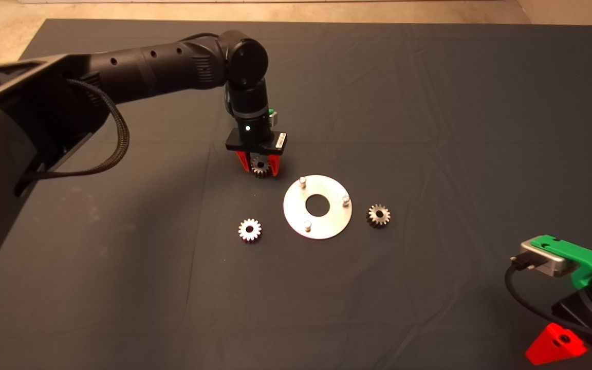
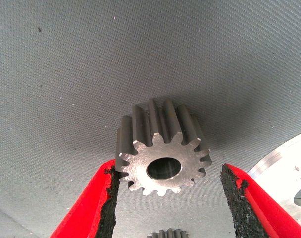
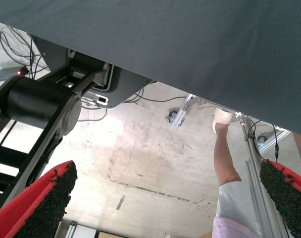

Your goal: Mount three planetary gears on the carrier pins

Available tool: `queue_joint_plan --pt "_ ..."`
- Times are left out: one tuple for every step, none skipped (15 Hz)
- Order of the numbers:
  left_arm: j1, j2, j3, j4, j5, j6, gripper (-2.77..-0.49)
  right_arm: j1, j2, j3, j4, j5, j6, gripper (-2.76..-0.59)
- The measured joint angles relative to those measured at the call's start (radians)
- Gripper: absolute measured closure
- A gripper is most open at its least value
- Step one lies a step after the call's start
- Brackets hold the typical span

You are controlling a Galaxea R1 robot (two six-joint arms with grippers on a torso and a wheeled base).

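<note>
My left gripper (image 1: pixel 259 165) hangs over the mat just left of and behind the shiny carrier disc (image 1: pixel 318 226). Its red fingers are closed on one planetary gear (image 1: pixel 260 167). In the left wrist view the gear (image 2: pixel 163 153) sits between the pads (image 2: pixel 111 198). Three carrier pins (image 1: pixel 302 181), (image 1: pixel 346 198), (image 1: pixel 307 224) stand bare on the disc. A second gear (image 1: pixel 250 229) lies left of the disc, a third (image 1: pixel 378 215) right of it.
My right gripper (image 1: pixel 555 345) waits at the lower right edge, fingers open in the right wrist view (image 3: pixel 168 171), which looks past the mat edge at the floor, a person's leg (image 3: pixel 225 163) and a robot base (image 3: pixel 41 104).
</note>
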Motion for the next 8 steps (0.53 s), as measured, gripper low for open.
queue_joint_plan --pt "0.000 0.000 -0.002 0.000 -0.001 -0.001 -1.38 0.000 0.000 0.000 0.000 0.000 0.000 -2.75" --pt "0.000 0.000 -0.002 0.000 -0.001 -0.004 -1.38 0.000 0.000 0.000 0.000 0.000 0.000 -2.75" --pt "0.000 0.000 -0.002 0.000 -0.001 -0.005 -1.38 0.000 0.000 0.000 0.000 0.000 0.000 -2.75" --pt "0.000 0.000 -0.004 0.000 -0.001 -0.011 -1.38 0.000 0.000 0.000 0.000 0.000 0.000 -2.75" --pt "0.000 0.000 -0.004 0.000 -0.001 -0.012 -1.38 0.000 0.000 0.000 0.000 0.000 0.000 -2.75" --pt "0.000 0.000 -0.005 0.000 -0.001 -0.012 -1.38 0.000 0.000 0.000 0.000 0.000 0.000 -2.75" --pt "0.000 0.000 -0.005 0.000 -0.009 -0.012 -1.38 0.000 0.000 0.000 0.000 0.000 0.000 -2.75" --pt "0.000 -0.001 -0.006 0.000 -0.010 -0.012 -1.35 0.000 0.000 0.000 0.000 0.000 0.000 -2.75"
